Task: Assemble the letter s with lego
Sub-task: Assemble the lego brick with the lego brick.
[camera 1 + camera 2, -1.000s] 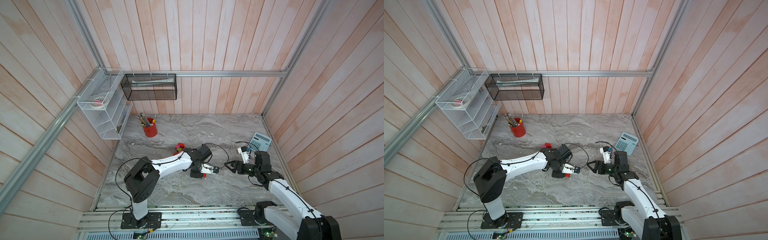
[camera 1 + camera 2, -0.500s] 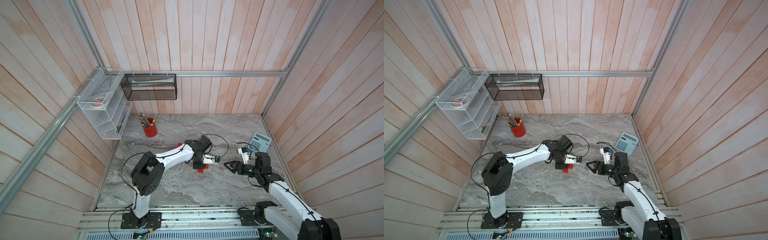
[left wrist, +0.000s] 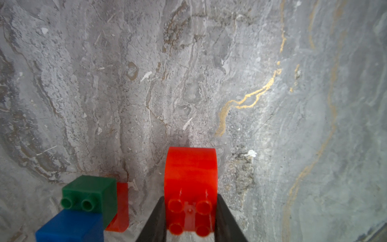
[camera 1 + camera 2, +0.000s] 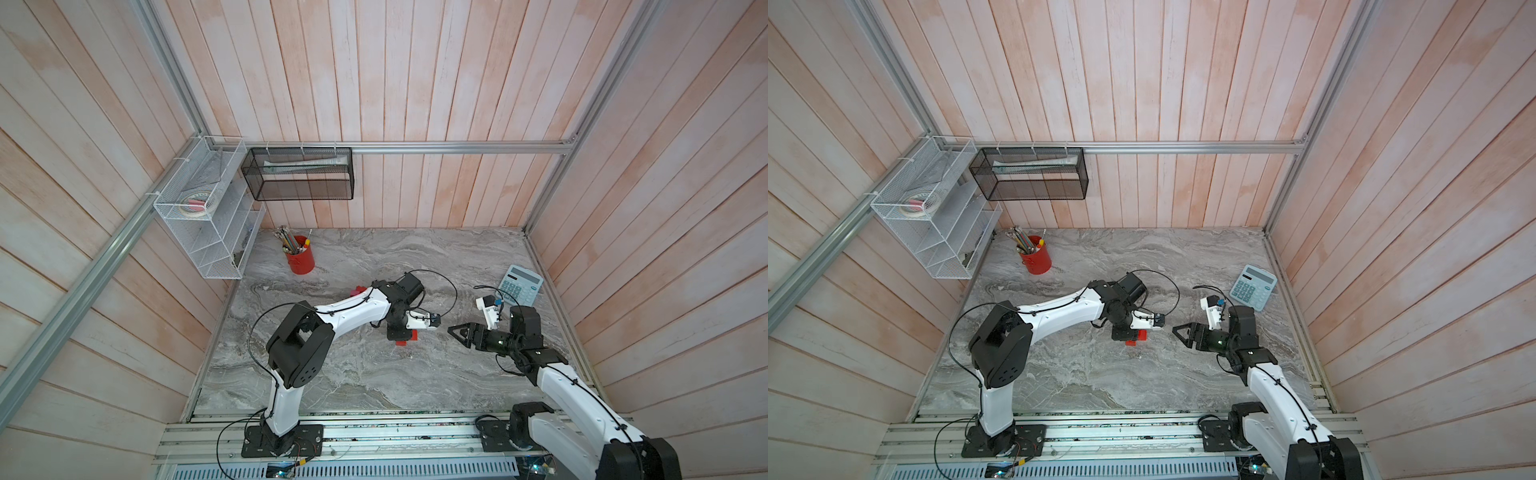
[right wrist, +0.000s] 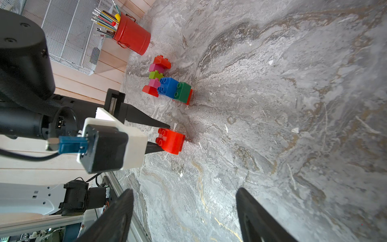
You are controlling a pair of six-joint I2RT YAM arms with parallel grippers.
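Just below centre in both top views, one glossy red brick (image 4: pixel 408 336), round-ended with four studs, sits clamped by the two black tapered fingers (image 5: pixel 146 121) of the left end effector (image 5: pixel 165 138). Up-frame, half behind that arm, smooth studded bricks (image 5: pixel 168 87) cluster: two pink, one lime, one blue, one dark green, some red. Nearby the right end effector (image 5: pixel 183 191) gapes wide, empty, over the veined grey table (image 4: pixel 374 386).
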